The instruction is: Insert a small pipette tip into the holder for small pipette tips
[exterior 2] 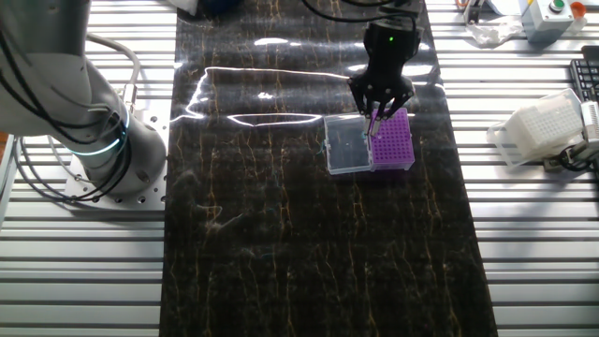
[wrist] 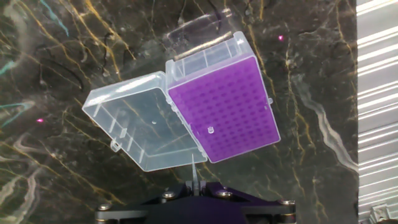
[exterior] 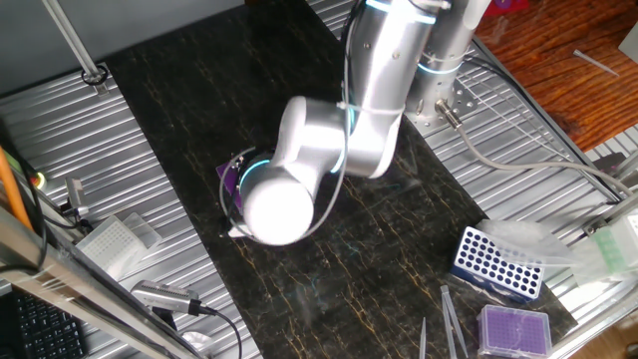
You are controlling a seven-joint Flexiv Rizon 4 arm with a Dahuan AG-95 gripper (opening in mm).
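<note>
The holder [wrist: 227,106] is a small box with a vivid purple grid top, and its clear lid [wrist: 140,121] lies open on its left. It also shows in the other fixed view [exterior 2: 398,145]. In one fixed view only a purple corner [exterior: 230,179] shows behind the arm. My gripper [wrist: 194,185] is above the holder's near edge, shut on a thin clear small pipette tip [wrist: 194,169] that points down at the seam between lid and grid. A small clear piece [wrist: 210,130] stands in the grid near its left edge. In the other fixed view the gripper [exterior 2: 377,120] hangs over the holder.
A blue rack with large round holes [exterior: 495,264] and a paler purple-topped box [exterior: 515,329] stand at the mat's right end. A white tip box [exterior 2: 538,126] sits on the metal table. The arm's elbow [exterior: 299,179] hangs over the mat.
</note>
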